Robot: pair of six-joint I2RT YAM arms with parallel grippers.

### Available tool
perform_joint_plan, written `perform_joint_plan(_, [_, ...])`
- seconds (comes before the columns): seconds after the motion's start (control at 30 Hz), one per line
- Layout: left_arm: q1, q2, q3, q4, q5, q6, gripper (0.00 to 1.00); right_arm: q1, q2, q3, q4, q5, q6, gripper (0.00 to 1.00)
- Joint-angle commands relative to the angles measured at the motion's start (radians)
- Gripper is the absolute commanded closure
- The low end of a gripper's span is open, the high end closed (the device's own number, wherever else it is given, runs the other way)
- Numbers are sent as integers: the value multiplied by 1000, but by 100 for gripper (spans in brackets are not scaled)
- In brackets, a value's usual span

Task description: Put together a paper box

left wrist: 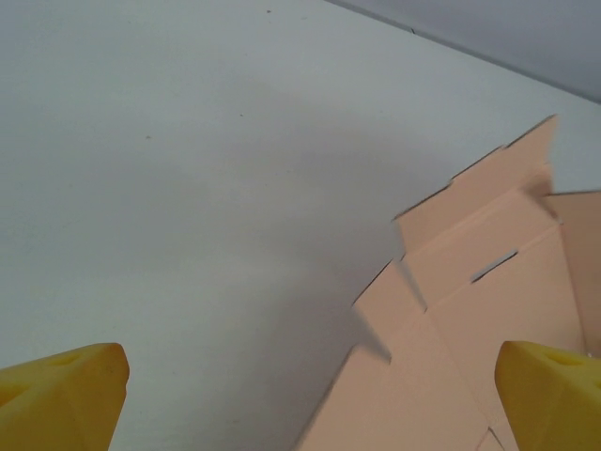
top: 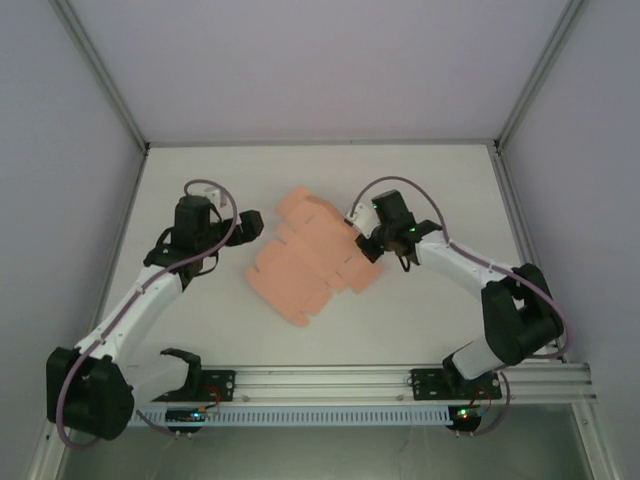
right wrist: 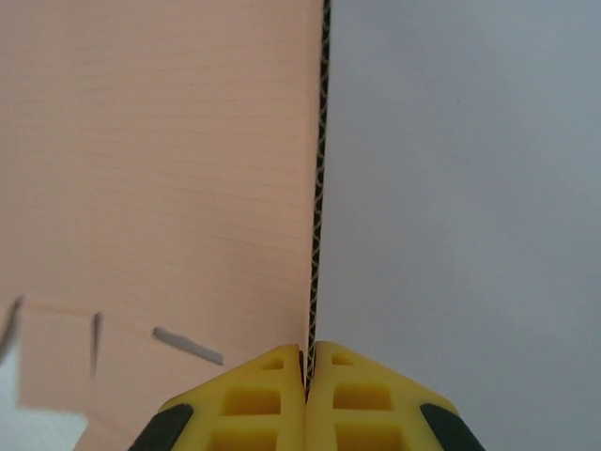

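Left jaws open; right gripper [right wrist: 307, 351] pinches paper box [right wrist: 188, 188].

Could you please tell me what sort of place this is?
Probably a lab robot cell: a white table enclosed by plain panels on a metal frame, two arms bolted to an aluminium rail, and a flat pink card sheet laid out as the workpiece.
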Motion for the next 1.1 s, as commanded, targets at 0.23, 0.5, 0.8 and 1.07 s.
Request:
perform_joint_plan(0.23, [8, 175, 199, 42, 236, 10, 0, 212, 104, -76, 522, 507, -571, 100])
perform_joint_plan(0.5, [-8, 303, 305, 31, 386, -27, 1, 258, 139, -84, 649, 558, -657, 100])
perform_joint_plan(0.8, [-88, 430, 354, -45, 418, -44, 19, 268, 92, -95, 584, 550, -581, 100])
perform_joint_plan(1.07, [-117, 510, 372, -76, 426, -82, 30, 269, 89, -88, 545, 558, -529, 100])
